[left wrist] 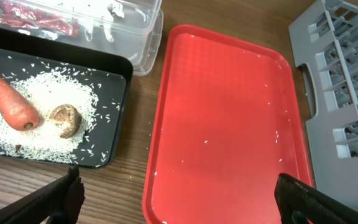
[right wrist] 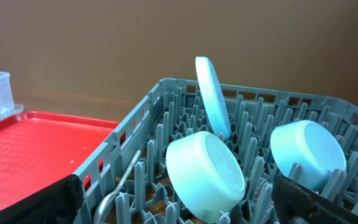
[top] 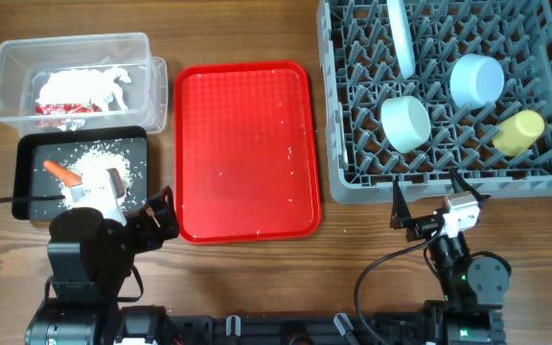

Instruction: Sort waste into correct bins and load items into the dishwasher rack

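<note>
The clear tub (top: 8,67) holds the red-and-white wrapper (top: 75,91). The black tray (top: 29,153) holds the carrot piece (left wrist: 8,99), rice (left wrist: 55,93) and the brown lump (left wrist: 66,119). The grey rack (top: 429,190) holds the upright plate (top: 401,38), the pale green bowl (top: 406,123), the light blue bowl (top: 476,80), the yellow cup (top: 518,131) and the spoon (right wrist: 120,183). My left gripper (left wrist: 179,199) is open and empty just left of the red tray. My right gripper (right wrist: 179,202) is open and empty at the rack's front edge.
The flat red serving tray (top: 247,153) lies between the bins and the rack, with a few stray rice grains on it. Bare wooden table shows along the front edge, beside both arm bases.
</note>
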`<control>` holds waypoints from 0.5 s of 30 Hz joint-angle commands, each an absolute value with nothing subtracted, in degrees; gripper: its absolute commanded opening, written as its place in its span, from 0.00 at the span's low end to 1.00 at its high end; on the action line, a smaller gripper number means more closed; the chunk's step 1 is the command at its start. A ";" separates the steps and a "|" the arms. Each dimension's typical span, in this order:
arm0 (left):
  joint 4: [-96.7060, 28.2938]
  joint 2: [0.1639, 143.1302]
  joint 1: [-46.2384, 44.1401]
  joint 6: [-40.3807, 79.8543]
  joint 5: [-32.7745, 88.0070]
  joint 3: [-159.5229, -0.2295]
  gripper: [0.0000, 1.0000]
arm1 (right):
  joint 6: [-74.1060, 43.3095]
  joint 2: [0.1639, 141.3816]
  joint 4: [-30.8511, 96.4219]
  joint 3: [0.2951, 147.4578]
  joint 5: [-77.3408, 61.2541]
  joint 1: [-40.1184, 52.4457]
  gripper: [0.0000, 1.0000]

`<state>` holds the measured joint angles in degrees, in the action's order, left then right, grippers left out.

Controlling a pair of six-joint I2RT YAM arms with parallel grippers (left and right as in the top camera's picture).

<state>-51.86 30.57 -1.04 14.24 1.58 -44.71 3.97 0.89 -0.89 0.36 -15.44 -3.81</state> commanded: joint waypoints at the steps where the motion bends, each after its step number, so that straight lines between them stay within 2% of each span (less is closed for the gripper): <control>1: -51.77 30.44 -1.17 14.55 1.45 -44.42 1.00 | 3.44 0.21 -1.26 0.32 -16.62 -3.55 1.00; 10: -52.01 29.19 -1.17 14.52 1.41 -44.29 1.00 | 3.44 0.21 -1.26 0.32 -16.62 -3.55 1.00; 15: -51.18 22.85 -0.32 13.85 -1.06 -39.81 1.00 | 3.44 0.21 -1.26 0.32 -16.62 -3.55 1.00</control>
